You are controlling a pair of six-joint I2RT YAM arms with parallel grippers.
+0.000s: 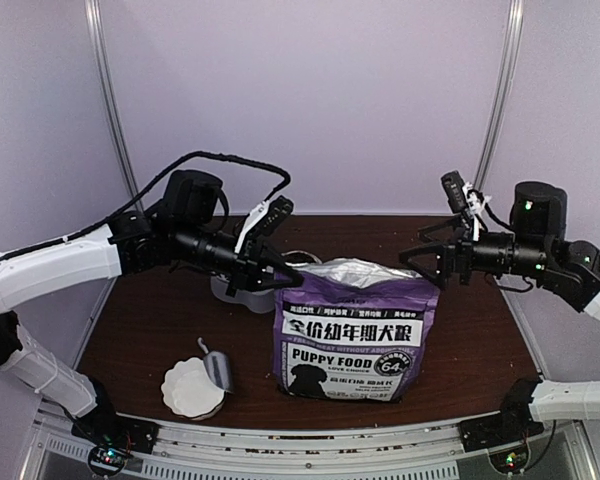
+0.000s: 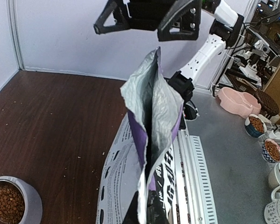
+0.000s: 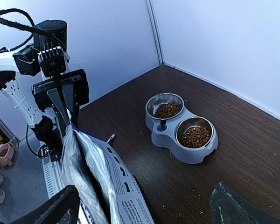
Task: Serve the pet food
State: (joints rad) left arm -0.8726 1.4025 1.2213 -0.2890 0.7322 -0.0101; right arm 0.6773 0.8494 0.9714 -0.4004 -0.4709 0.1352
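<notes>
The purple-and-white bag (image 1: 355, 330) stands upright mid-table, its silver top slightly open. My left gripper (image 1: 280, 272) is shut on the bag's left top corner; in the left wrist view the bag's edge (image 2: 147, 140) runs down between its jaws (image 2: 151, 210). My right gripper (image 1: 420, 262) is wide open and empty just off the bag's right top corner; its fingers (image 3: 51, 210) frame the bag (image 3: 112, 182). Pet food (image 3: 194, 136) lies in both cups of the grey double bowl (image 3: 196, 156), behind the bag; it also shows in the left wrist view (image 2: 7, 203).
A white scalloped bowl (image 1: 193, 388) with a metal scoop (image 1: 218, 368) beside it sits at the front left. The double bowl (image 1: 235, 292) stands under my left arm. Off the table, several cups and bowls (image 2: 256, 123) stand on a grey surface.
</notes>
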